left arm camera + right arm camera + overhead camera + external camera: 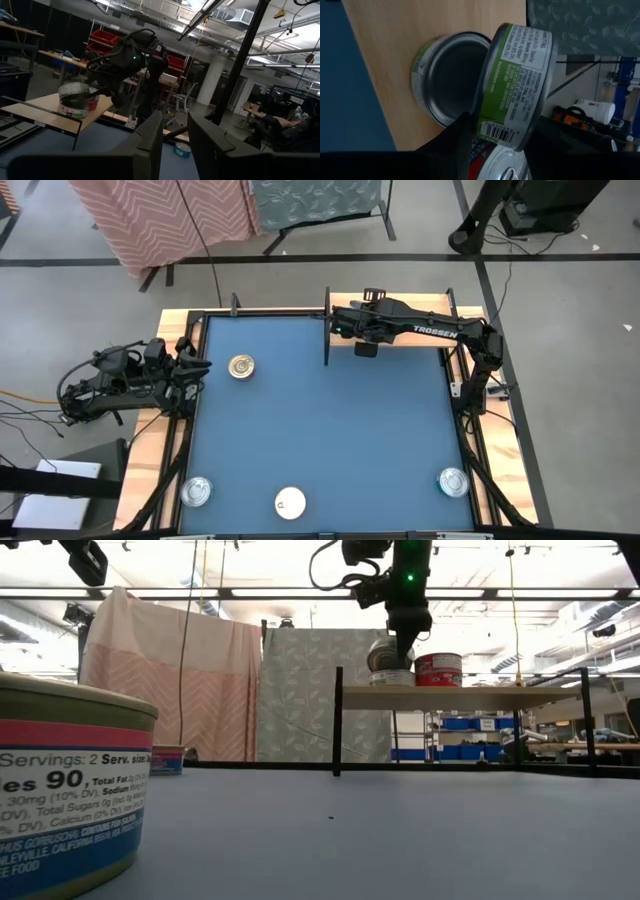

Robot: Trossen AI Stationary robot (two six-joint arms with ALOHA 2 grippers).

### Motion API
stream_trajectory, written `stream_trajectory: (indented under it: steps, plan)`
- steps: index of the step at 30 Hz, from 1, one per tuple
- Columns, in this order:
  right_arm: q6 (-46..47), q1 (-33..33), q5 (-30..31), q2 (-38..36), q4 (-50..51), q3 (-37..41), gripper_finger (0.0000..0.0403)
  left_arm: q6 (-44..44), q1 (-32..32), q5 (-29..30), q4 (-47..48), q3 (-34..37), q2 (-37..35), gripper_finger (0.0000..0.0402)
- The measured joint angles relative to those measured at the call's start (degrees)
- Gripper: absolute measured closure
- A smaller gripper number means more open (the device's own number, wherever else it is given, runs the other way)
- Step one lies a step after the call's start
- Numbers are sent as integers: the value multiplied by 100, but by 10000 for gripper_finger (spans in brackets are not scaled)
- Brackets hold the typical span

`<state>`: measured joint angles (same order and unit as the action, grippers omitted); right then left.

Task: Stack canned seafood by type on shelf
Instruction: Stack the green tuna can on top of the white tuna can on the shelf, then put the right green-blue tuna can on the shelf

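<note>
A green-labelled tin [516, 80] is tilted above a second green tin [445, 75] that sits on its base on the light-wood shelf [480, 695], and my right gripper [497, 137] is opening around it. A red tin [438, 668] stands on the shelf beside them. On the blue table are a gold-lidded tin [240, 366], a white-lidded one [290, 502] and two silver-lidded ones [196, 492] [453, 482]. My left gripper [200, 367] waits at the table's left edge, slightly open, with nothing between its fingers. My right gripper has the green tin between its two fingers, one at each flat end [482, 125], with the label band showing between them. The fingers slant down from the table's right side. The tin is tipped steeply on edge over the lower tin's lid [392, 671]; whether it touches I cannot tell.
Dark metal uprights [338, 720] stand at the shelf's ends. A large tin [60, 790] fills the low view's near left. Wooden rails [150, 440] edge the table. The middle of the blue surface [330, 430] is bare.
</note>
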<state>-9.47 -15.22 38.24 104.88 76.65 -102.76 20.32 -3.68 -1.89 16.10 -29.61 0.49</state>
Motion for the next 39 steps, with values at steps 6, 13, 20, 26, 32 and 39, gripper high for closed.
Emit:
stream_trajectory:
  steps: [6, 13, 20, 26, 32, 39]
  plan:
    - [79, -3, -246, 1, 99, 2, 192, -2, 2, 0, 0, 0, 0, 307]
    - [93, 6, -579, 2, 115, 2, 187, -4, 0, -2, 2, 2, 0, 307]
    - [313, 34, -843, 2, 105, 2, 184, -8, 0, -4, 1, 1, 0, 307]
    - [480, 344, -802, 2, 101, 2, 185, -9, 2, -4, 0, 0, 0, 307]
    - [1044, 859, -563, 0, 98, 2, 188, -9, 1, -4, 0, 0, 0, 307]
    - [2516, 1630, -389, 0, -18, 2, 247, -17, 2, 71, 0, 2, 0, 307]
